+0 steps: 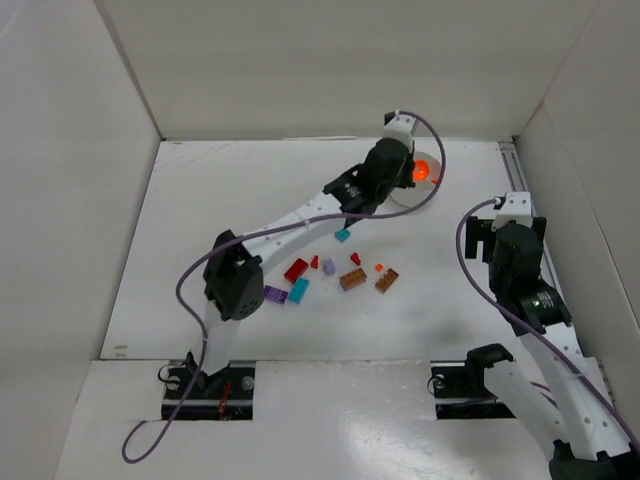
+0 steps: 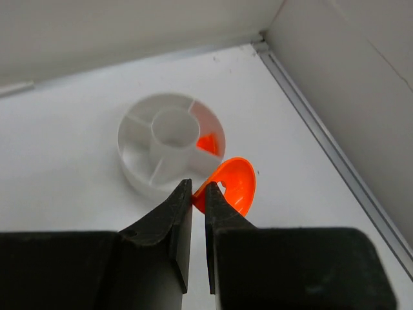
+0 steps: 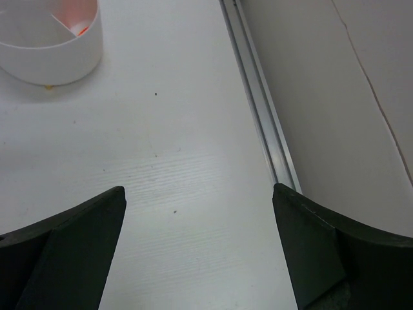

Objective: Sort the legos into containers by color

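While the right gripper (image 3: 198, 189) hangs at the near right with its jaws spread wide on nothing, the table (image 3: 168, 129) below it is bare. A metal rail (image 3: 258, 103) runs close on its right along the foot of the right wall (image 3: 335, 77), so room is tight on that side. At mid-table the loose legos lie scattered: a purple brick (image 1: 275, 295) and a teal brick (image 1: 298, 290) nearest, then a red brick (image 1: 296, 269), a brown brick (image 1: 352, 279) and a second brown brick (image 1: 386, 281), with a small teal piece (image 1: 342, 235) farther off. Bare table spreads to their left and between them and the right arm. Farther on, the left gripper (image 2: 199, 187) is pinched narrow on the edge of an orange dish (image 2: 232, 184), held well above the tub (image 2: 139, 174). The tub is short, round and white, with wedge compartments around a central well, one holding an orange piece (image 2: 206, 142). It stands far right, near the rail and the far wall.
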